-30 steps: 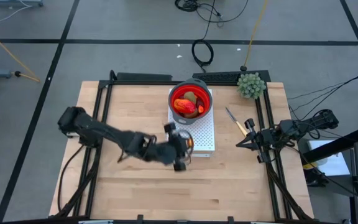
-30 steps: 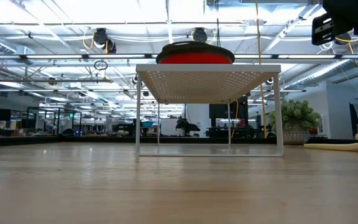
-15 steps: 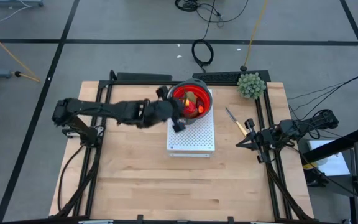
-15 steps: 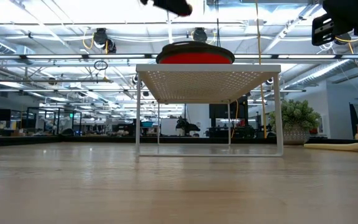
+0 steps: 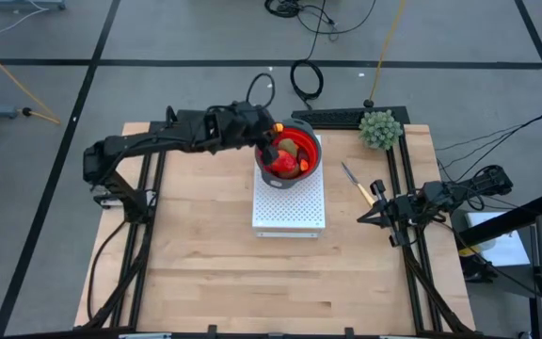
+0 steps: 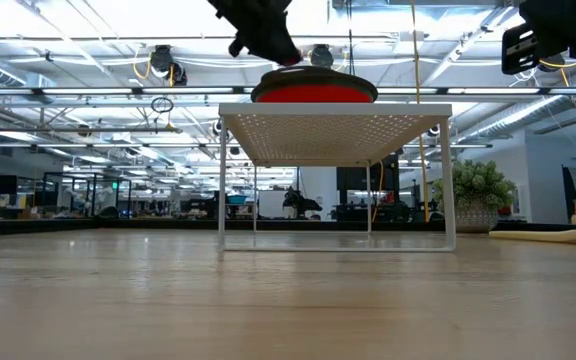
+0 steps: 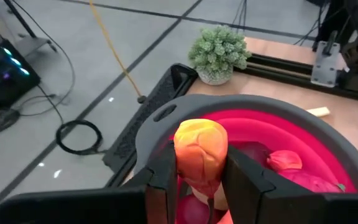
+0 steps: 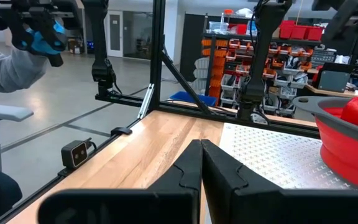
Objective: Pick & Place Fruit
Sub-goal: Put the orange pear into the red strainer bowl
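- The light wooden table (image 5: 215, 273) is carrying everything; the stretch along its near edge is lying bare in the high view;
- The right gripper (image 5: 361, 218) is waiting high above the wood near the table's right edge, its two dark fingers (image 8: 188, 171) pressing together with nothing between them;
- A yellow-handled knife (image 5: 357, 185) is lying on the wood near the right edge, just behind that gripper;
- A white perforated metal stand (image 5: 291, 200) is sitting past the table's middle toward the far edge, its legs standing on the wood;
- A red collapsible bowl with a grey rim (image 5: 310, 161) is resting on the far part of the stand, holding several fruit pieces, among them a larger red-orange oblong (image 5: 283, 162) and a brown-green oval (image 5: 291, 146);
- The left gripper (image 5: 267, 145) is hovering over the bowl's left rim, its fingers (image 7: 161, 180) clamping a small orange-and-yellow toy fruit (image 7: 201, 154) held upright above the bowl;
- A green spiky ball plant in a pale pot (image 5: 380, 129) is standing at the table's far right corner.
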### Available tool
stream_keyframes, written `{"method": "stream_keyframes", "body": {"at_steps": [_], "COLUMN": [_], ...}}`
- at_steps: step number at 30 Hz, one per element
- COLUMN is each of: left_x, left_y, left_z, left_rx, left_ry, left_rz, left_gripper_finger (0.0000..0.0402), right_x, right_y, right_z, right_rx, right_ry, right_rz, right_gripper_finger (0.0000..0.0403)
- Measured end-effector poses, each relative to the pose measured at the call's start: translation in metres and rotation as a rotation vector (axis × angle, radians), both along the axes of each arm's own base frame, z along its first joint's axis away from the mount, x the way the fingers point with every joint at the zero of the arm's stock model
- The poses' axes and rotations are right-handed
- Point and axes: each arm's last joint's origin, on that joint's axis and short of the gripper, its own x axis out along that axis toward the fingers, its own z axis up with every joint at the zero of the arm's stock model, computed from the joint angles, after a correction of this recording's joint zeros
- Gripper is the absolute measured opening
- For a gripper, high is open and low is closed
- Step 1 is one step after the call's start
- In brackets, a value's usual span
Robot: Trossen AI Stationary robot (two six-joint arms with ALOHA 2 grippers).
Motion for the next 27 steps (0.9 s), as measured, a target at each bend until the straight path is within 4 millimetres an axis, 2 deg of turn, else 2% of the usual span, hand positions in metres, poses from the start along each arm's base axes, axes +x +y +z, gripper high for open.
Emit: {"method": "stream_keyframes", "body": {"at_steps": [11,21,27], "left_x": [0.005,0.022,0.020], "left_y": [0.012,0.025,0.031], "left_z": [-0.012,-0.046,-0.046], "left_rx": [-0.034,-0.089,-0.109], "left_ry": [0.028,0.117,0.106], "left_rz": [0.018,0.015,0.042], "left_gripper_finger": [0.0093,0.0093,0.0093], "right_x": [0.000,0.000,0.000], "right_y": [0.000,0.000,0.000], "right_z": [0.000,-0.001,-0.001], "right_rx": [0.000,0.001,0.001], "right_ry": [0.000,0.009,0.008], "right_rz": [0.000,0.000,-0.001], "right_gripper_finger": [0.0000,0.0000,0.0000]}}
